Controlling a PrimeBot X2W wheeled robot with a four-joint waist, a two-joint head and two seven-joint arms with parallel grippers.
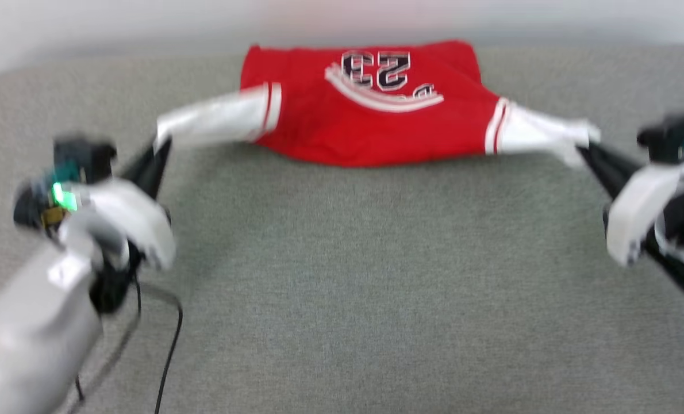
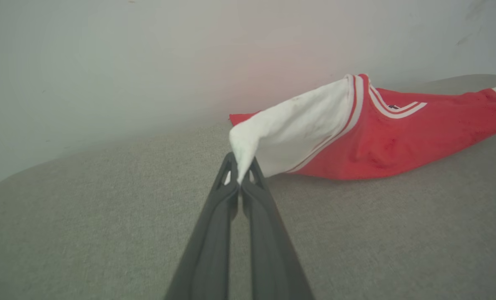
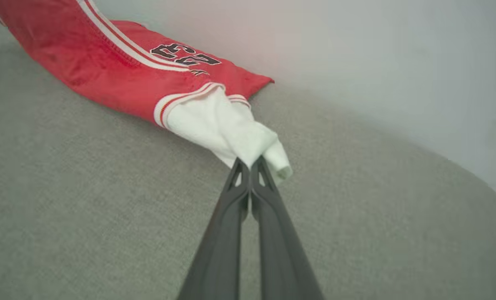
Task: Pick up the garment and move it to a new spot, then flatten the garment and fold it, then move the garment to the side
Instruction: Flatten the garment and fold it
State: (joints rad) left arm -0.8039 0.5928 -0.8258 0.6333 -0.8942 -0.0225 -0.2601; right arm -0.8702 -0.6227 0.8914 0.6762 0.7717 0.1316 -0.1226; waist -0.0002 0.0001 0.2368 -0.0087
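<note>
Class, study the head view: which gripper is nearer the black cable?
Left. The left gripper, shut on a sleeve of the garment, is close to the black cable at lower left; the right gripper holds the other sleeve at the far right.

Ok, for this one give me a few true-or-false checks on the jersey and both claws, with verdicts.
1. The left claw is shut on a white sleeve of the garment. True.
2. The right claw hangs open, clear of the garment. False: it is shut on the other white sleeve.
3. The number print faces up. True.
4. The garment is folded into a neat square. False: it is spread wide between both claws on the grey surface.
</note>
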